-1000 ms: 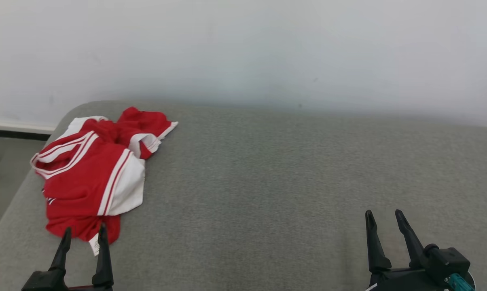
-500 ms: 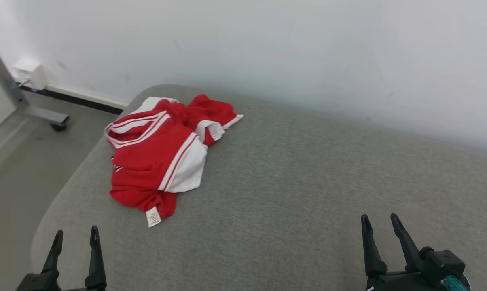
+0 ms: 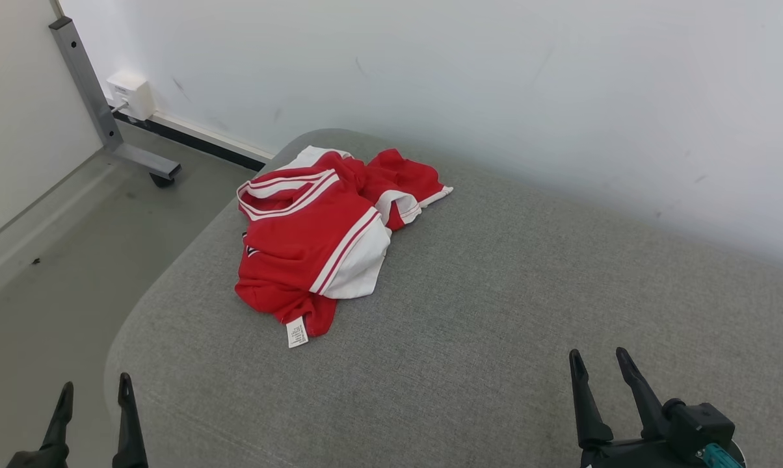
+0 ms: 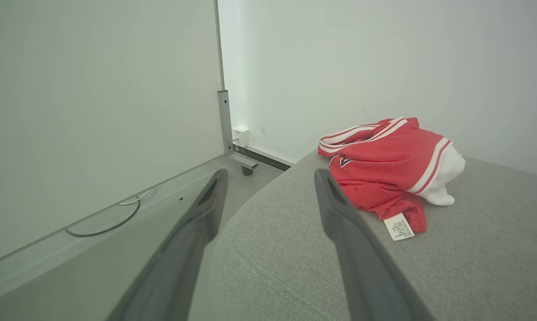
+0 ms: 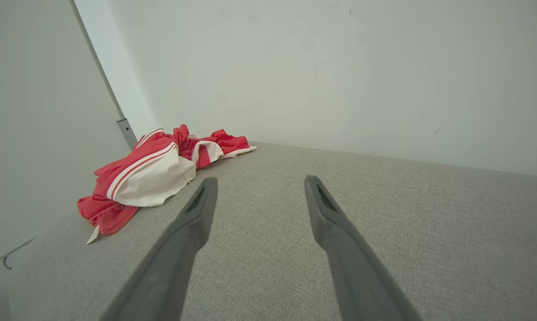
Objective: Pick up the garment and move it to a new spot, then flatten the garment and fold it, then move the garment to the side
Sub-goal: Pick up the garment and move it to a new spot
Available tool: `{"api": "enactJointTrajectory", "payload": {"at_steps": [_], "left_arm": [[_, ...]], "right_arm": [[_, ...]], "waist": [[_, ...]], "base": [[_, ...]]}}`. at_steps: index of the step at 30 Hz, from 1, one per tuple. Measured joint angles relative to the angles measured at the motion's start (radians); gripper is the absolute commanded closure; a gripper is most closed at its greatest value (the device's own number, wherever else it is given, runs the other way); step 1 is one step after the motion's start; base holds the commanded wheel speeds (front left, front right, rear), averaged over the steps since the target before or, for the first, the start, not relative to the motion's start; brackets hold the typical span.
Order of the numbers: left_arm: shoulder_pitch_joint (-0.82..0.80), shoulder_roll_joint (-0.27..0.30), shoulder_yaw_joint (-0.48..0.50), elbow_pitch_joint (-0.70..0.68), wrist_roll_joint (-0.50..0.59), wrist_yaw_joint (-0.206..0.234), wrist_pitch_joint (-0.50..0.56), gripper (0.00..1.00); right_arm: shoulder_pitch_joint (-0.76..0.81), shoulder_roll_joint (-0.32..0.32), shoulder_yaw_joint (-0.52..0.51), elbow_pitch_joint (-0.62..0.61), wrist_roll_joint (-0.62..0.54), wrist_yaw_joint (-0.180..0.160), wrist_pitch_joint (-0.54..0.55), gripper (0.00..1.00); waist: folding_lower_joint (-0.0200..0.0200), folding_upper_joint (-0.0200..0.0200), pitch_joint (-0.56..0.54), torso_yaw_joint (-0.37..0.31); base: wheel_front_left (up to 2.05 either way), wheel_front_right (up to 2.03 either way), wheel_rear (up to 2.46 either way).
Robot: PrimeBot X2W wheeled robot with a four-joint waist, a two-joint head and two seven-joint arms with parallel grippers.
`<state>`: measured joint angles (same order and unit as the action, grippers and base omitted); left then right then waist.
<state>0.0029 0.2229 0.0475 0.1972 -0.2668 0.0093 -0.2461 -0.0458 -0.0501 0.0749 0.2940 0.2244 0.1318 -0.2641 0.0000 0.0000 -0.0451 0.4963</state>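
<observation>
**A:** How are the two arms posed?

**B:** Both reach forward at low height, each with its two dark fingers pointing toward the wall. The left claw [image 3: 95, 381] lies on the robot's side of the garment [image 3: 313, 240] and to its left, apart from it. It sits at the rounded corner of the grey cushion [image 3: 495, 292], with one finger over the floor [image 3: 53, 273] and the other over the upholstery. The right claw [image 3: 597, 353] is well apart from the garment, to its right and nearer the robot, above bare cushion.

**A:** What is the state of each claw?

**B:** Both are released: the fingers are spread wide and nothing lies between them.

**A:** How does the garment look, and where is it?

**B:** It is red, with white panels and red-and-white striped trim, and lies crumpled in a loose heap with one edge trailing to its right. It rests on the cushion near the far left corner, close to the white wall [image 3: 430, 65]. A white care label [image 3: 296, 332] sticks out from the nearest hem and lies flat on the fabric.

**A:** What stands to the garment's left?

**B:** A grey metal post [image 3: 86, 78] on a footed base, and a white wall box [image 3: 130, 94].
</observation>
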Motion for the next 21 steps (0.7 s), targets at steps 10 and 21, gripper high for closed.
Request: {"api": "enactJointTrajectory", "payload": {"at_steps": [10,21], "left_arm": [[-0.008,-0.002,0.014,0.006,-0.024,0.013,-0.003,0.00],[-0.292,0.063,0.033,0.047,-0.058,-0.020,0.007,0.00]], "right_arm": [[-0.009,-0.005,0.000,0.003,0.001,0.000,0.000,0.00],[-0.094,-0.049,-0.021,-0.022,-0.031,0.000,0.008,0.00]], "waist": [[0.0000,0.0001,0.014,-0.022],[0.0001,0.0001,0.118,-0.133]], "base": [[0.00,0.00,0.00],[0.00,0.00,0.00]]}}
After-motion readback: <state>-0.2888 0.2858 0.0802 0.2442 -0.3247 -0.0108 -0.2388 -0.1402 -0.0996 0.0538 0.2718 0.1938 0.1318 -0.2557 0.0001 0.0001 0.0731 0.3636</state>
